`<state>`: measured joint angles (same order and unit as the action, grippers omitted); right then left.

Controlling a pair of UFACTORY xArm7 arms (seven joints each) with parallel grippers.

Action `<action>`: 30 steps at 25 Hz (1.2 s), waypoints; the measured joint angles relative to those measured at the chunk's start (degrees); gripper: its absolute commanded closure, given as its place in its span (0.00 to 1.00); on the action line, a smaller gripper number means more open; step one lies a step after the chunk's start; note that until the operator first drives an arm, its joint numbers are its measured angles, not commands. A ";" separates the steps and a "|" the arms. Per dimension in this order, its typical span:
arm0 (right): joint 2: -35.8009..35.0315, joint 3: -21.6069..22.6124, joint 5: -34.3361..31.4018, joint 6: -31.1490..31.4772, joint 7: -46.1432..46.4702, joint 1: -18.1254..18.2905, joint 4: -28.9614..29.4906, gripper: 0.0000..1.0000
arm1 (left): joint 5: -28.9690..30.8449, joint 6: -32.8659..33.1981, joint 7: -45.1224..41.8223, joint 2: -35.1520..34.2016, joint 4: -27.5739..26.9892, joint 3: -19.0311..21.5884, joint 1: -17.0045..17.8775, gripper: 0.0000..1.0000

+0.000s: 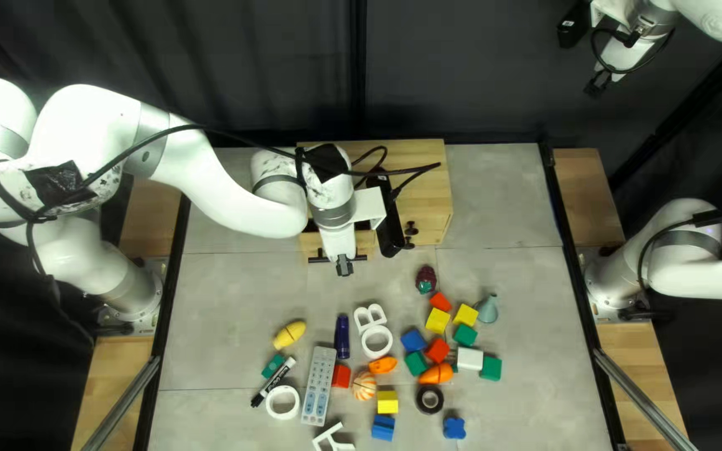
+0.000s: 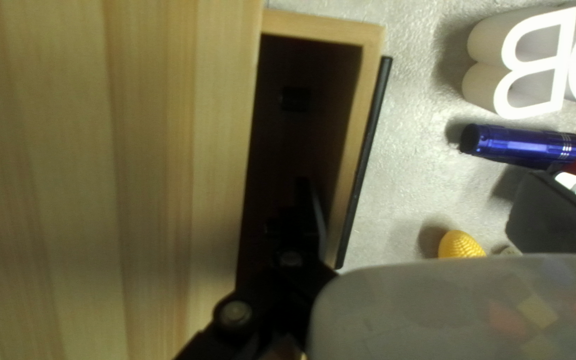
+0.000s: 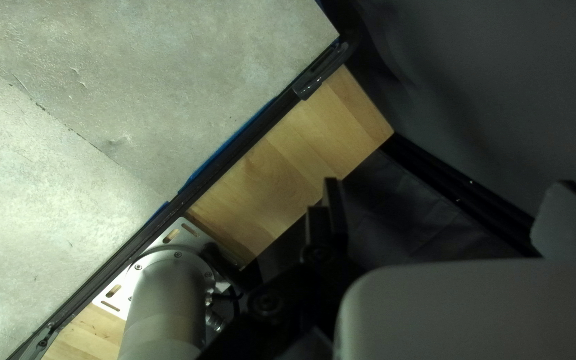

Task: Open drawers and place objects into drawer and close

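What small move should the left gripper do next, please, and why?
I would probably lift my left gripper a little, clear of the open drawer: it overlaps the dark opening, while the blue flashlight lies outside on the table.

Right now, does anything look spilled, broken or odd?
Nothing looks spilled or broken. The only odd thing is a crinkled black patch on my left arm. The open drawer and scattered blocks fit the putting-away job.

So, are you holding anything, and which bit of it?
Nothing that I can see. My right gripper looks empty; my left gripper is dark against the open drawer, so I can't be fully sure there.
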<state>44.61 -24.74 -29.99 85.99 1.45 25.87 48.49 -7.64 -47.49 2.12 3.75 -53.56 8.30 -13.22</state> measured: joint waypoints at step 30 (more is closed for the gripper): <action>0.00 0.00 0.00 0.00 0.00 0.00 0.00 0.00 | 1.71 0.21 -2.71 -3.29 2.72 0.32 0.55 0.00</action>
<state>44.61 -24.74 -29.99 85.99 1.45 25.87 48.49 -5.93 -47.28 -0.59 0.46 -50.85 8.62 -12.67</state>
